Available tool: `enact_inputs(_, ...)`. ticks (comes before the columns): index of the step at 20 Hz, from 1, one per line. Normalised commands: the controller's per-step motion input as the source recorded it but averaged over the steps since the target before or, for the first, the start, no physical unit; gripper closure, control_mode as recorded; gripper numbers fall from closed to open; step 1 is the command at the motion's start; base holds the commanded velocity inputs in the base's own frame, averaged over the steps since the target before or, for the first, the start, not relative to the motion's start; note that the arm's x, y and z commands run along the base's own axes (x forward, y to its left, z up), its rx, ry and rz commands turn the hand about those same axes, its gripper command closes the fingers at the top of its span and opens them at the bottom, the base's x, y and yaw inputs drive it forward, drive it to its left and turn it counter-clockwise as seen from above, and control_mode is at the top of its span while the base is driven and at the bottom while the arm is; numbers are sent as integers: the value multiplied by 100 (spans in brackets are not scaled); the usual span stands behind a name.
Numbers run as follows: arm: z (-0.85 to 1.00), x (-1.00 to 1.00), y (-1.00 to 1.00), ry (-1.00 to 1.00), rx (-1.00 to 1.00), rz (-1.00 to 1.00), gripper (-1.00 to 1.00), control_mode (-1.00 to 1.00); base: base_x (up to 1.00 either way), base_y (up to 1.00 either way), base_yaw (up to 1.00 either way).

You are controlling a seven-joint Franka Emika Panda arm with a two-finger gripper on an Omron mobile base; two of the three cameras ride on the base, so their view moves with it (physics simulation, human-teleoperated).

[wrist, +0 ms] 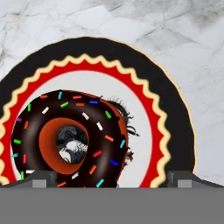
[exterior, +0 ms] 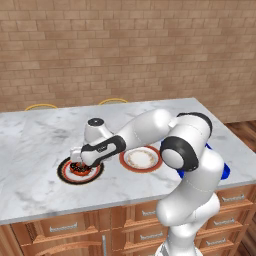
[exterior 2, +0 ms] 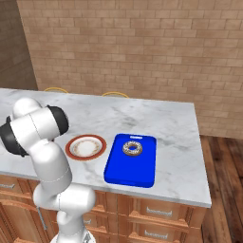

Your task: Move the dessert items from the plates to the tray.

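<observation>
I have the end effector (wrist: pixel 112 178) spread to its widest, fingertips (wrist: pixel 37 178) straddling the chocolate donut (wrist: pixel 72 138) without touching it. That donut lies just below, on the black and red plate (wrist: pixel 170 118). Beside it on the bench (exterior: pixel 40 135) sits the cream plate (exterior: pixel 141 158), bare. Farther off, the pale donut (exterior 2: pixel 132 148) rests on the blue tray (exterior 2: pixel 130 172).

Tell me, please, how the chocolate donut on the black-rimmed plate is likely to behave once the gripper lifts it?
The chocolate donut is small, so probably light. Its rounded glazed sides may slip between the open gripper fingers. As a ring, it could roll if dropped on edge.
</observation>
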Motion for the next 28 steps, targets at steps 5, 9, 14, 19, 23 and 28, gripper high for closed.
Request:
enact_inputs(5,-5,0,0,0,0,1,-100,-100,0,0,0)
enact_inputs(9,-8,0,0,0,0,1,-100,-100,0,0,0)
enact_inputs(14,-6,0,0,0,0,0,-100,-100,0,0,0)
enact_inputs(19,-8,0,0,0,0,0,-100,-100,0,0,0)
enact_inputs(23,-11,3,0,0,0,0,-100,-100,0,0,0)
enact_inputs(28,-13,15,0,0,0,0,-100,-100,0,0,0)
